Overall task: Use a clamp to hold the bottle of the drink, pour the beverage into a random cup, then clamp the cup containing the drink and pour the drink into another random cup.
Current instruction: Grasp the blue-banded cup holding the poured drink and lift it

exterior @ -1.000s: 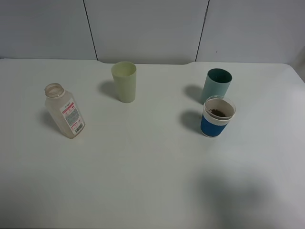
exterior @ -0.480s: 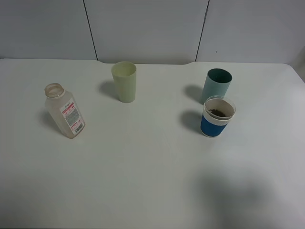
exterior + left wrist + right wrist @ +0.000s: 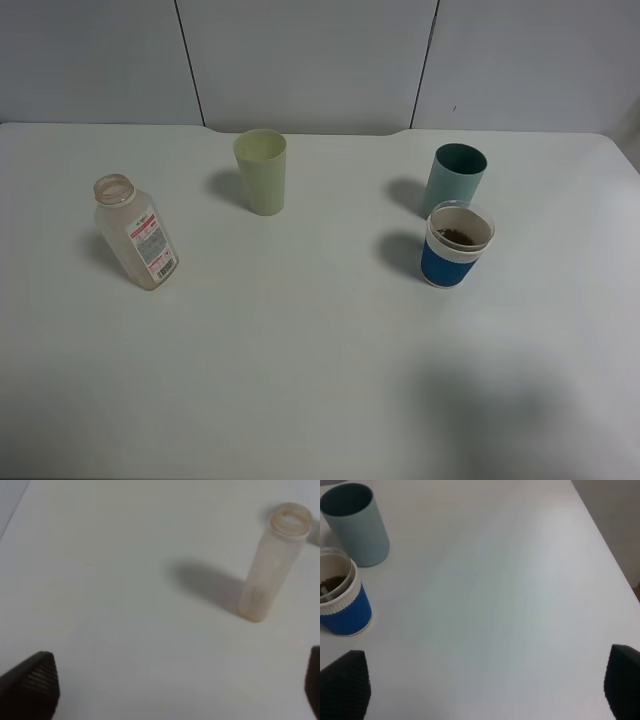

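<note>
A clear, uncapped bottle point(image 3: 135, 235) with a red and white label stands at the table's left; it looks empty and also shows in the left wrist view point(image 3: 272, 562). A blue and white cup point(image 3: 455, 245) holding dark drink stands at the right, with a teal cup point(image 3: 456, 177) just behind it. Both show in the right wrist view, the blue cup point(image 3: 340, 600) and the teal cup point(image 3: 355, 525). A pale green cup point(image 3: 261, 171) stands at the back middle. My left gripper point(image 3: 180, 685) is open, well short of the bottle. My right gripper point(image 3: 480, 685) is open, beside the cups.
The white table point(image 3: 320, 350) ends at a grey panelled wall behind. Its right edge point(image 3: 605, 545) shows in the right wrist view. Neither arm shows in the exterior high view.
</note>
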Tool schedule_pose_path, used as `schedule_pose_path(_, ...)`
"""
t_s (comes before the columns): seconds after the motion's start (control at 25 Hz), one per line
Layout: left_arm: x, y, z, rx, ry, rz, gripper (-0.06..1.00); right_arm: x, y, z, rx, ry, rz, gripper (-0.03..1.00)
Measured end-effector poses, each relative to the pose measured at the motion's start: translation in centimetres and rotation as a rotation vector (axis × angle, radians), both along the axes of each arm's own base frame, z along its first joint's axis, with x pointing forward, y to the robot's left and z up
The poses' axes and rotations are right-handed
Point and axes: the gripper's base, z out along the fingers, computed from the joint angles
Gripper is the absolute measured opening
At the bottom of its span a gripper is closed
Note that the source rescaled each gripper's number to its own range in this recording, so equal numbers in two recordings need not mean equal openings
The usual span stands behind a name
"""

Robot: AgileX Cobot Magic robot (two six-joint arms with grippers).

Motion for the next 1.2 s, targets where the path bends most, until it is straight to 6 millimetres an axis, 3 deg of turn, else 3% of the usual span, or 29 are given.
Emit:
schedule_pose_path(0.36, 0.0, 0.0, 0.0, 0.000, 0.000, 0.000, 1.00, 0.0, 0.0, 0.0, -0.001, 0.000, 0.005, 0.80)
schedule_pose_path(0.52, 0.0, 0.0, 0.0, 0.000, 0.000, 0.000, 1.00, 0.5, 0.1, 1.9, -0.004, -0.039, 0.013, 0.80)
schedule_pose_path(0.84, 0.0, 0.0, 0.0, 0.000, 0.000, 0.000, 1.00, 5.6, -0.4, 6.3, -0.018, 0.024, 0.018, 0.80)
schedule_pose_path(0.96, 0.0, 0.0, 0.0, 0.000, 0.000, 0.000, 1.00, 7.1, -0.5, 6.9, -0.034, 0.030, 0.029, 0.80)
schedule_pose_path(1.2, 0.0, 0.0, 0.0, 0.000, 0.000, 0.000, 1.00, 12.4, -0.7, 7.3, -0.073, 0.037, 0.075, 0.80)
